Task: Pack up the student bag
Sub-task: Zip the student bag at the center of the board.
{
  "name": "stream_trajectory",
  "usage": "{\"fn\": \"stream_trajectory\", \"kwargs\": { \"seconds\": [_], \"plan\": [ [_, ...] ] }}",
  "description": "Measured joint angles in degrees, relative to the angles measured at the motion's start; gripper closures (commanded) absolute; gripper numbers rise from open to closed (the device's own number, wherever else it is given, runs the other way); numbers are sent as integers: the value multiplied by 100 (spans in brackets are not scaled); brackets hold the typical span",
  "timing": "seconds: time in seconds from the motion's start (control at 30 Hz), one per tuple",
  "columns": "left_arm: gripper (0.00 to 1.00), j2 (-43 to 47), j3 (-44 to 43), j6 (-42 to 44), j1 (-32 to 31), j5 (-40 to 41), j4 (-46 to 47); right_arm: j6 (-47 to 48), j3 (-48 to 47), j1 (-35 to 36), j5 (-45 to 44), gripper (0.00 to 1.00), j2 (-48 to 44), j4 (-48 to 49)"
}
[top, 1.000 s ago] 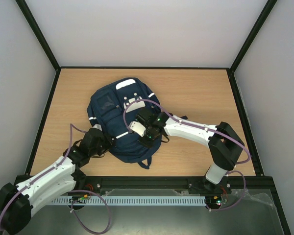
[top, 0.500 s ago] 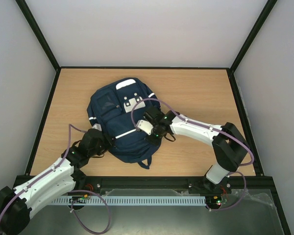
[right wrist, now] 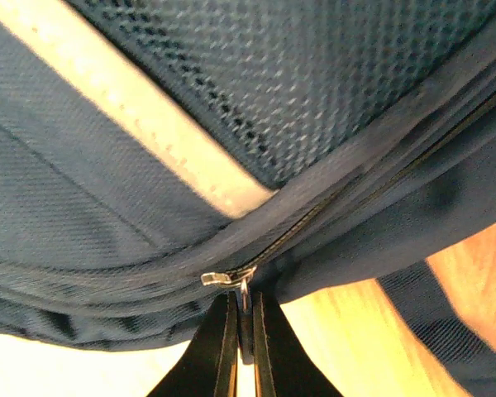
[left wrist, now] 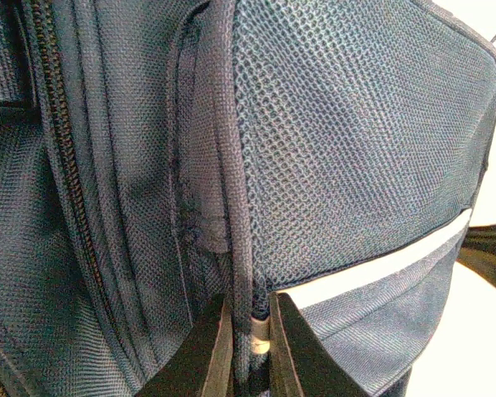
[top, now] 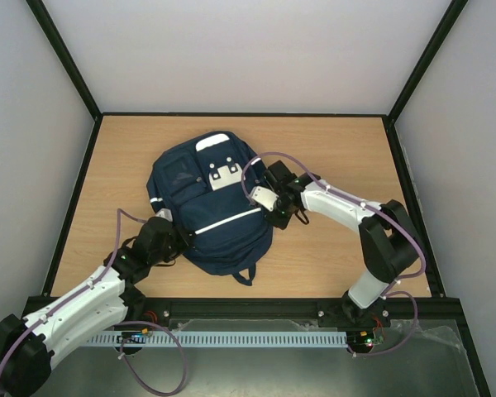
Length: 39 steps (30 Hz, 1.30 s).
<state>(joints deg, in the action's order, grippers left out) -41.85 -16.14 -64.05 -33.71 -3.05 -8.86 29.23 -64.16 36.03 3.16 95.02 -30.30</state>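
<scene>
The student bag [top: 207, 207], navy with white stripes, lies flat in the middle of the table. At its lower left edge, my left gripper [top: 182, 240] is shut on a raised seam of the bag [left wrist: 241, 273], just under a white stripe [left wrist: 372, 269]. My right gripper [top: 274, 217] is at the bag's right edge. In the right wrist view it [right wrist: 244, 331] is shut on the metal zipper pull [right wrist: 245, 298], which hangs from the slider [right wrist: 223, 278]. The zipper line [right wrist: 339, 207] runs up and to the right from there. What is inside the bag is hidden.
The bag's dark straps [top: 246, 275] trail toward the near edge of the wooden table [top: 347, 157]. Black frame posts and white walls close in the table on three sides. A purple cable [top: 260, 161] loops above the right wrist.
My right gripper has travelled from the bag's middle up and right to its right edge, with the zipper pull in it. The left gripper has shut on the bag's seam without moving away.
</scene>
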Motion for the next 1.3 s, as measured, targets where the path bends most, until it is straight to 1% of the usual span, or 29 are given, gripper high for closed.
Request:
{"fn": "stream_trajectory", "kwargs": {
  "seconds": [0.2,0.37,0.73,0.77,0.83,0.87,1.0,1.07,1.17,1.23,1.3],
  "plan": [
    [98,-70,-42,221,7,-46,-9,579,-323,-101,-35,99,402,11],
    [97,-90,-61,367,39,-98,-4,866,-754,-127,-136,99,782,-52],
    [98,-136,-74,529,63,-98,96,962,-1436,-133,-411,97,1152,17],
    [98,-142,-74,540,63,-96,109,933,-1475,-133,-426,96,1176,50],
    [98,-144,-74,557,66,-87,133,881,-1565,-131,-459,88,1231,103],
    [98,-144,-74,560,66,-79,144,846,-1611,-131,-476,86,1259,116],
    [98,-151,-83,586,83,-39,131,667,-1764,-140,-616,79,1331,251],
    [92,-151,-109,599,90,-24,85,603,-1775,-146,-656,75,1329,299],
    [78,-144,-219,632,90,15,-50,437,-1775,-199,-682,69,1320,361],
    [69,-138,-317,706,90,26,-234,188,-1775,-376,-761,58,1268,566],
    [59,-138,-400,796,92,46,-424,-39,-1775,-588,-772,52,1191,686]
  ]
}}
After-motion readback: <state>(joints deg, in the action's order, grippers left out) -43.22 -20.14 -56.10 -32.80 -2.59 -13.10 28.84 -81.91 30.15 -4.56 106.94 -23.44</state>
